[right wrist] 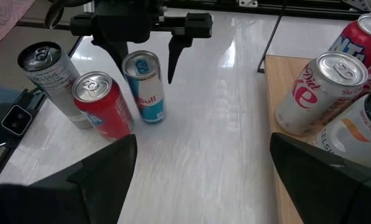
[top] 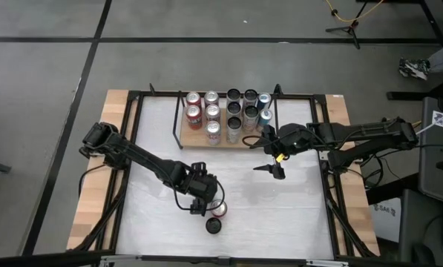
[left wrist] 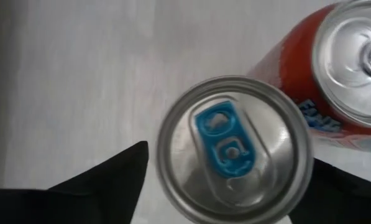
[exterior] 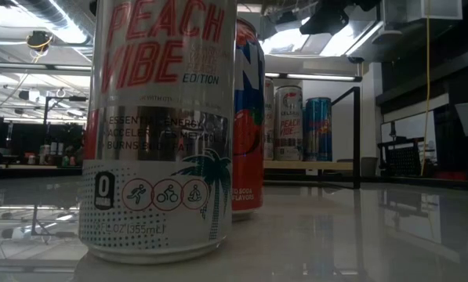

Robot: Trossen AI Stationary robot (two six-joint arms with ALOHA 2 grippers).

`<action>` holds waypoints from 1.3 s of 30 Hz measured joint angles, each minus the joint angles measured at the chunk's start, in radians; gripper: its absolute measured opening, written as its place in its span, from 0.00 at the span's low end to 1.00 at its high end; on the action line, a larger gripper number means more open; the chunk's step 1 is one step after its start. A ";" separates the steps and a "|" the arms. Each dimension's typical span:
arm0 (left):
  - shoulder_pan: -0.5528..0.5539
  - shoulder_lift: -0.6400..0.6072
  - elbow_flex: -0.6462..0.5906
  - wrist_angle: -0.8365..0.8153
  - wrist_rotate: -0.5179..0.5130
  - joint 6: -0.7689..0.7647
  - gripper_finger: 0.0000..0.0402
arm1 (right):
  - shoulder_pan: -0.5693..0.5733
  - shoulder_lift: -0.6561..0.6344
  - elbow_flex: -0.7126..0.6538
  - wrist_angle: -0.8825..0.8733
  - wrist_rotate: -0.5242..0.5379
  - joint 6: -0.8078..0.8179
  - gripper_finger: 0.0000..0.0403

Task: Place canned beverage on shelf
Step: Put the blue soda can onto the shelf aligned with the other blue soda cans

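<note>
A slim blue-and-silver can (right wrist: 145,87) with a blue tab (left wrist: 225,143) stands upright on the white table near its front edge. Beside it stand a red can (right wrist: 101,106) and a silver can (right wrist: 48,81). My left gripper (right wrist: 146,59) hangs over the blue can, open and pointing steeply down, with one finger (left wrist: 110,180) on each side of the can's top; I see no touch. My right gripper (top: 271,165) waits open above the table, in front of the shelf (top: 182,141). The shelf is a light-wood board that carries several upright cans.
In the low view the silver can (exterior: 159,133) and the red can (exterior: 248,117) fill the foreground. The shelf (right wrist: 278,124) has black rod uprights (right wrist: 269,34) at its ends. Bare white table lies between the shelf and the three near cans.
</note>
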 joint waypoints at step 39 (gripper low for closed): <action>0.329 0.000 0.000 0.190 0.187 0.541 0.52 | 0.000 0.000 0.000 0.000 0.000 0.000 0.90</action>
